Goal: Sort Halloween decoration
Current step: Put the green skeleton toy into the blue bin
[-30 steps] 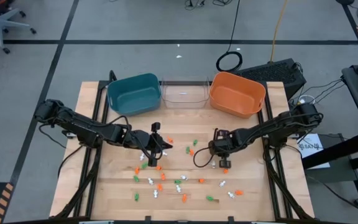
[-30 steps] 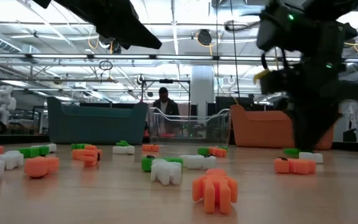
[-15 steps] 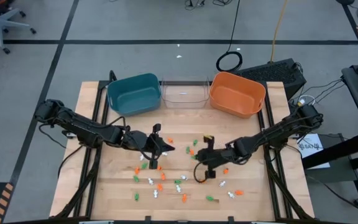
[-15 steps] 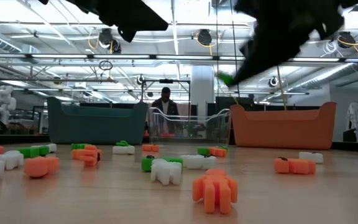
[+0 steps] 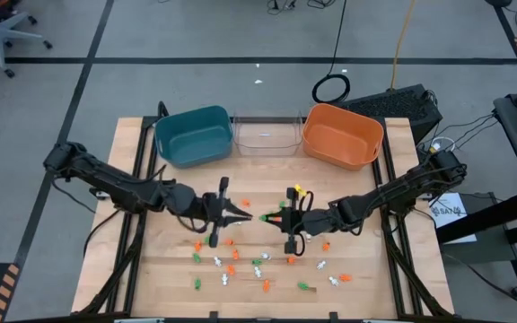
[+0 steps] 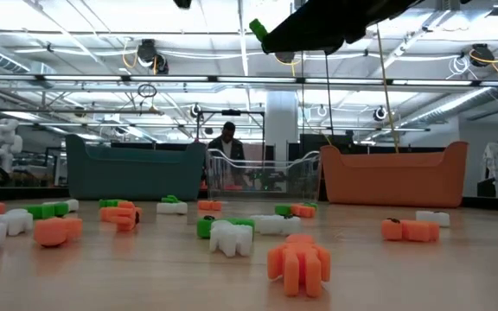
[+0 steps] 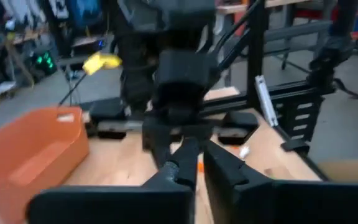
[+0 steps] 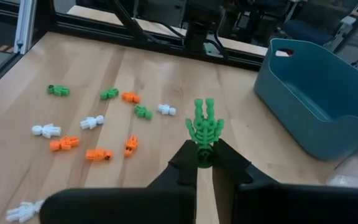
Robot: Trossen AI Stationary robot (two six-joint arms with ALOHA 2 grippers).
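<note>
Between the closed fingertips of the right gripper [image 8: 204, 163] stands a green skeleton trinket [image 8: 204, 130], pinched by its lower end and lifted above the wooden table [image 5: 366, 269]. Beyond those fingers, orange, white and green trinkets [image 8: 98, 154] lie scattered. Opposite, the left gripper [image 5: 245, 216] points at it, fingers nearly together, holding nothing visible.
</note>
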